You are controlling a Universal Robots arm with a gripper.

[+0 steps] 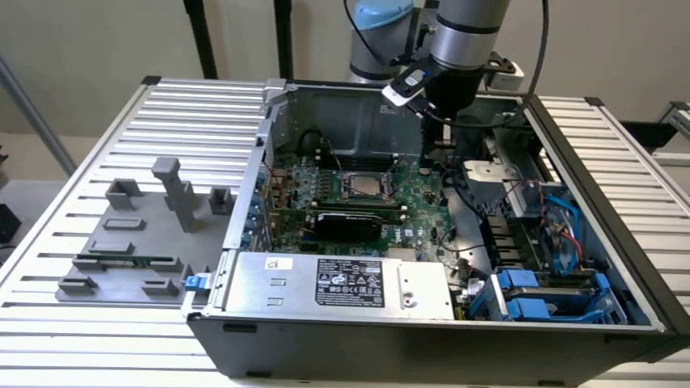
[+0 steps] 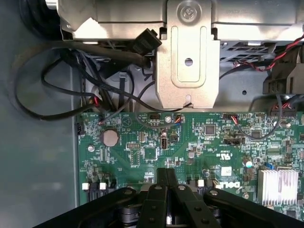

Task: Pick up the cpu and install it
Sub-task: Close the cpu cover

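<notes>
From my station I see the gripper (image 2: 166,183) with its two black fingers pressed flat together and nothing caught between them. It hangs above the motherboard (image 2: 190,142), over the corner that lies far and toward the exterior view's right. The cpu (image 1: 364,187) is not in the gripper. It sits silver top up in the socket near the middle of the motherboard, flat inside the socket's frame and well apart from the fingers. On the motherboard just ahead of the fingertips I can make out a round coin cell (image 2: 110,137) and, off to one side, a finned silver heat sink (image 2: 278,183). Just past the motherboard's edge a folded metal bracket (image 2: 188,71) stands among loose black cables. A silver box with a black label (image 1: 345,283) lies right beside the motherboard's near edge. Well away from the motherboard, outside the case on the exterior view's left, a gray fixture (image 1: 161,194) holds a thin green memory stick (image 1: 124,261).
</notes>
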